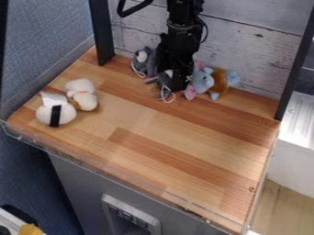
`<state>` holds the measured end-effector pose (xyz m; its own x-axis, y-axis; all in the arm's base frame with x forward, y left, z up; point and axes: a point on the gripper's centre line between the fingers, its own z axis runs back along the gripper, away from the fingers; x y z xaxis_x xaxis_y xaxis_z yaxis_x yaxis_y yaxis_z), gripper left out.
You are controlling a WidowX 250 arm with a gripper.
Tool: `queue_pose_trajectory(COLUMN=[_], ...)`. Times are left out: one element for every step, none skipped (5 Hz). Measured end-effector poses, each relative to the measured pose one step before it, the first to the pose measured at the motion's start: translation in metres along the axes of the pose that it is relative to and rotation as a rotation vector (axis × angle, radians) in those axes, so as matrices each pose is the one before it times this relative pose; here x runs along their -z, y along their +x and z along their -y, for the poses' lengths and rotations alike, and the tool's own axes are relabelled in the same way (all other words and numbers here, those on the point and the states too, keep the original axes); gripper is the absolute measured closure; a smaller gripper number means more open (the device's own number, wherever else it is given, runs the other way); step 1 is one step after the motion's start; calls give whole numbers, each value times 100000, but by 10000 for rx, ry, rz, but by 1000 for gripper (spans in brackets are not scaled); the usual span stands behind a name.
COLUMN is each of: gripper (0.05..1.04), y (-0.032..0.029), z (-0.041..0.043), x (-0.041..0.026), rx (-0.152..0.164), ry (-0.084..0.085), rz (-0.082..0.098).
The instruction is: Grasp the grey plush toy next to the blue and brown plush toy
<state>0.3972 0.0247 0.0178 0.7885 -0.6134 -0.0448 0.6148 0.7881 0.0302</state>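
- White plush (55, 113) and cream plush (83, 97), neighbours on the bench (159, 137).
- Grey plush (143, 56), then dark plush (164, 80), right by the gripper (180, 83); holding? Can't tell! Looks like grasp or release, calling for care.
- Blue plush (201, 82), close by!

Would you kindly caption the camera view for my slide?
Gripper among plush toys at the back of a table, white ones at left.

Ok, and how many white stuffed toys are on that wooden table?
2, both at the picture's left on the wooden table: a round white plush with a black strip, and beside it a white plush with a brownish underside. Others could hide behind the black robot arm.
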Motion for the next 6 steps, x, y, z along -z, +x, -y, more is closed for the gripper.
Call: queue_pose_trajectory(gripper=[144, 424, 677, 766, 768, 770], y=[-31, 108, 164, 161, -20, 64], z=[-32, -9, -77, 133, 68, 66], x=[-27, 54, -215, -45, 85, -36], rx=[14, -116, -267, -192, -115, -12], ry=[31, 62, 12, 0, -23, -46], rz=[-5, 12, 11, 22, -57, -97])
